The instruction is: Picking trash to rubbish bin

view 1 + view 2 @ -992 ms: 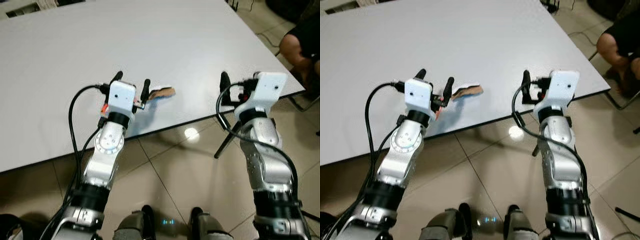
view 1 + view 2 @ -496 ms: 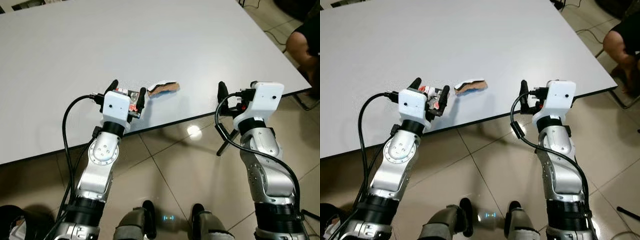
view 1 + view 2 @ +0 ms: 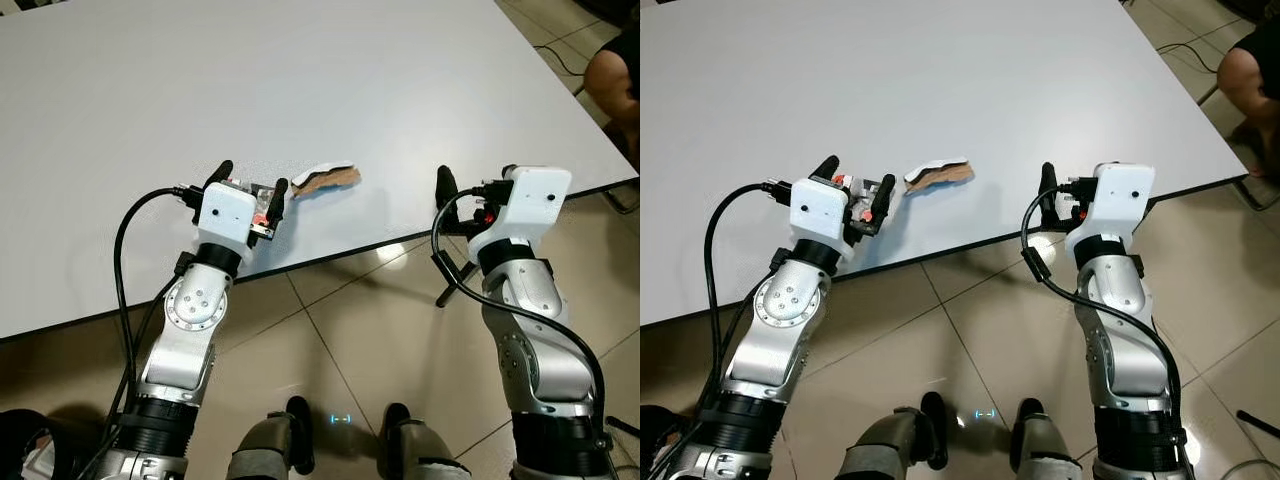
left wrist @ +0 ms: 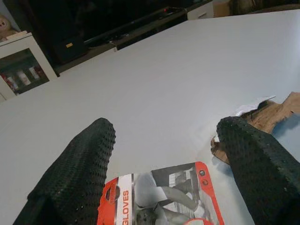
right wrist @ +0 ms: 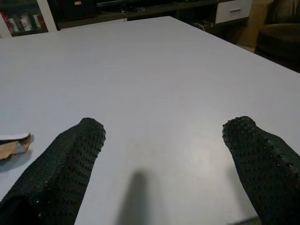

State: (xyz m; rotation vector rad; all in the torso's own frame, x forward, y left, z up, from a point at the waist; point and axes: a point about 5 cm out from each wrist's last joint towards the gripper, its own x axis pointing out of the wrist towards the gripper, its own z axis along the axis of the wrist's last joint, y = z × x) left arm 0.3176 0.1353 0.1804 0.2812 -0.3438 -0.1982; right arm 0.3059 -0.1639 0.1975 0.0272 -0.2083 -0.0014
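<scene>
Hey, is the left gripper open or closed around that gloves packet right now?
Closed around it. The left gripper has its two fingers spread, and the gloves packet is held between them above the table.

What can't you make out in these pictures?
- Gloves packet: left wrist view, cut off by the picture's edge and flanked by the left end effector; small print unreadable.
- Cardboard scrap: partly behind a finger in the left wrist view.
- Person: eye views, cut by the edge.

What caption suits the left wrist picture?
Left gripper holding a red gloves packet above the white table, torn cardboard scrap beside it.
</scene>
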